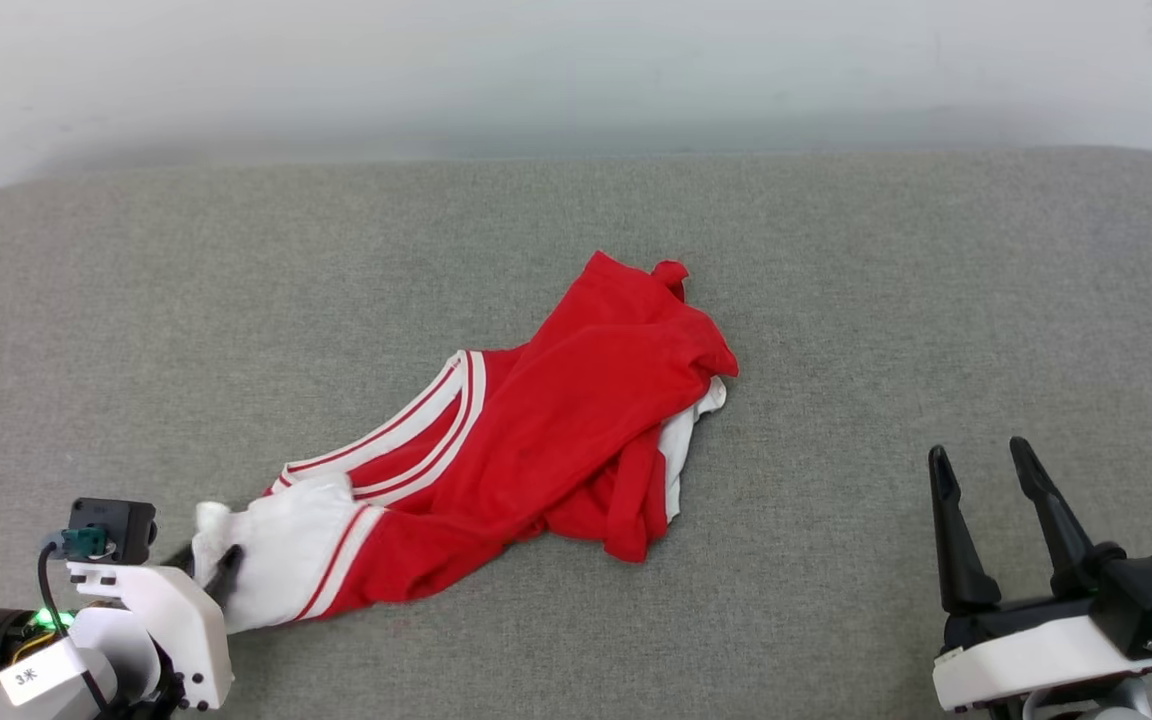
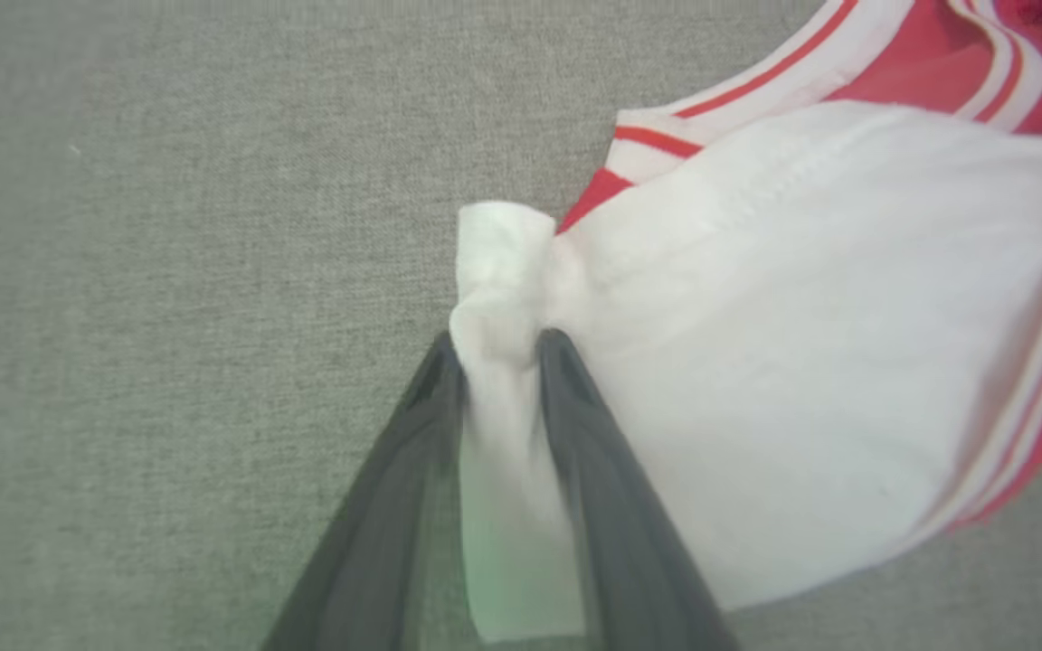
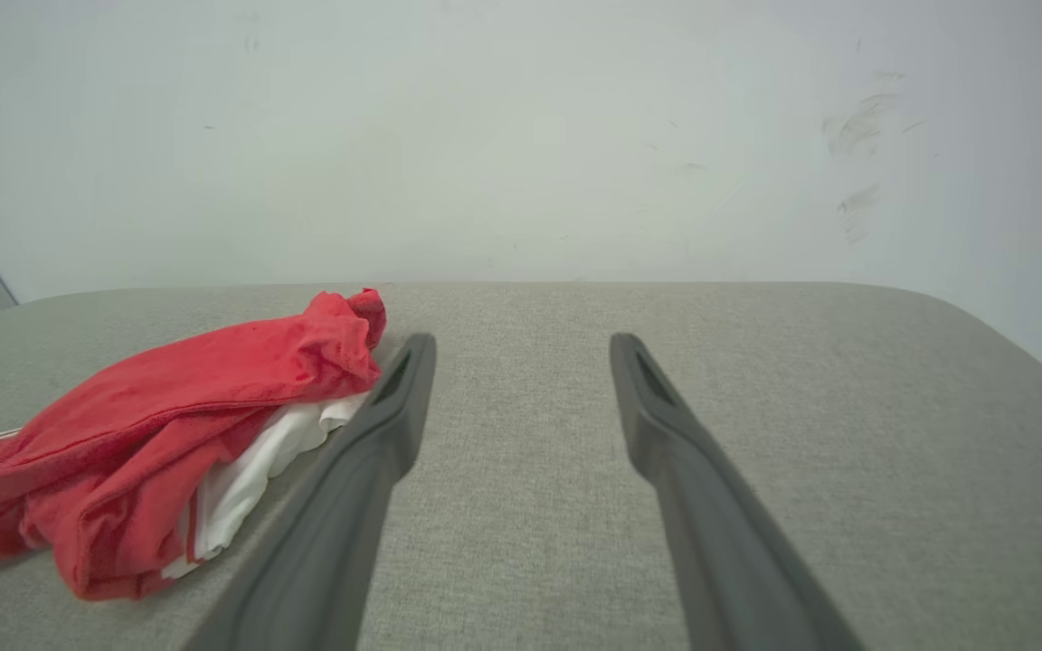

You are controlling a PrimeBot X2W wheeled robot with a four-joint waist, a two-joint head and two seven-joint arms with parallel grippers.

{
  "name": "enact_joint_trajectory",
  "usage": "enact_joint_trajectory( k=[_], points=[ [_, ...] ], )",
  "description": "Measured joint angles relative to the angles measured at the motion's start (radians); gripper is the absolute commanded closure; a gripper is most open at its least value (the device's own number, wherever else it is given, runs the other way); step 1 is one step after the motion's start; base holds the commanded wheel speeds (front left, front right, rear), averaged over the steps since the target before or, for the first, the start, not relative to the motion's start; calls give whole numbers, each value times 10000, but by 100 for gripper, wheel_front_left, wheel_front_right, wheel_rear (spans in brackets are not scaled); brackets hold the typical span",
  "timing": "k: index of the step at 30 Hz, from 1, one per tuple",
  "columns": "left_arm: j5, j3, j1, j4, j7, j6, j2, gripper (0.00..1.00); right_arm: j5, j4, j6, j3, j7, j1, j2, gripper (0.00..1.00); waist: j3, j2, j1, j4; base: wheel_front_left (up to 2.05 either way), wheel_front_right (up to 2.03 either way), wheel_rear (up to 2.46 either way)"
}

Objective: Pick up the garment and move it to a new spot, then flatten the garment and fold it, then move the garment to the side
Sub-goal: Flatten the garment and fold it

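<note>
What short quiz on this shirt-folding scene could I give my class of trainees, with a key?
1. True or false: the shirt lies flat and neatly folded on the grey surface.
2. Fill in: the right gripper has its jaws ___ and touches nothing.
3. Which gripper has the shirt's white cloth between its fingers? A) left gripper B) right gripper C) neither
Key: 1 false, it is crumpled; 2 open; 3 A.
</note>
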Motion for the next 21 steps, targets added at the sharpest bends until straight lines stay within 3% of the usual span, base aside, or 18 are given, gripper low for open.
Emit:
enact_joint_trajectory(
  k=[4,9,17,21],
  points=[
    [232,245,6,61,-686,332,-125,0,12,79,0,-13,0,112,0,0,-257,0,0,42,0,0,0],
    [892,1003,230,-491,-1022,1051,-182,0,27,117,0,-73,0,361,0,0,-633,0,0,124,0,0,0],
    [3712,3939,2220,-3018,-1057,2815,-943,0,6,86,0,-278,0,534,0,0,-1132,0,0,313,0,0,0],
    [5244,5248,3474,-4169,-1058,3480,-1503,0,-50,31,0,-418,0,529,-2,0,-1290,0,0,387,0,0,0]
  ],
)
